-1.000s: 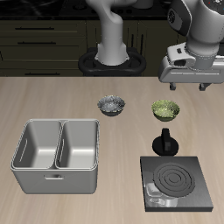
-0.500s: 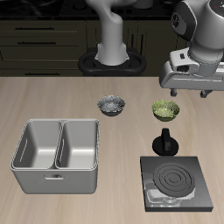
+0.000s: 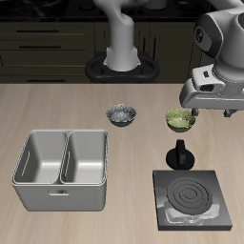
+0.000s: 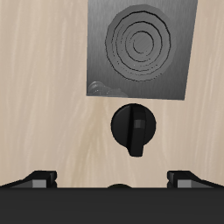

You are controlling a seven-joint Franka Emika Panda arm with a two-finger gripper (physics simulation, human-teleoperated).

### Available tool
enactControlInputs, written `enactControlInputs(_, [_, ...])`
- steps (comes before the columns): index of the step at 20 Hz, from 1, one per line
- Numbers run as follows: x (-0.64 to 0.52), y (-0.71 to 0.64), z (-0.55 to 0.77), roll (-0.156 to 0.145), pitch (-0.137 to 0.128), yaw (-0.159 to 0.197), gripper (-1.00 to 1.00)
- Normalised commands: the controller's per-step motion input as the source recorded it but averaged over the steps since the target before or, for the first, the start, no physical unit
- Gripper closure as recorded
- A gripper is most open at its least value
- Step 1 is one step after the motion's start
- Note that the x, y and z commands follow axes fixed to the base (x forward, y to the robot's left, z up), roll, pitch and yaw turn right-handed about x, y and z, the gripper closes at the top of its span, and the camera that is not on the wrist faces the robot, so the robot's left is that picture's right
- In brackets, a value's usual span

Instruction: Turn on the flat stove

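Arm moved forward and down since a second ago. Pincer (image 3: 212,111) spread apart, empty, high above knob (image 3: 180,153). Stove (image 3: 193,196) near counter (image 3: 67,105) front edge, rings dark. Approach step; next: descend, clamp knob, twist.

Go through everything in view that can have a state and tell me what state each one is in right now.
flat stove: burner rings dark, not glowing
black knob: untouched, nothing gripping it
gripper: fingers spread apart, empty, above the table
storage box: both compartments empty
grey bowl: upright on the table
green bowl: upright on the table
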Motion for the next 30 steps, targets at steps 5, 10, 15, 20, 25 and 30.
enactControlInputs(5, [0.05,-0.11,-0.04,-0.003,-0.056,-0.003,-1.00])
enactControlInputs(10, [0.03,-0.21,-0.25,-0.033,0.025,-0.006,-1.00])
enactControlInputs(15, [-0.08,-0.06,-0.31,0.028,-0.072,0.020,-1.00])
enactControlInputs(20, [-0.14,-0.07,-0.26,-0.004,-0.035,-0.019,-1.00])
enactControlInputs(25, [-0.19,-0.06,-0.32,0.019,-0.021,-0.006,-1.00])
enactControlInputs(30, [-0.13,-0.19,-0.25,-0.022,-0.028,-0.017,-1.00])
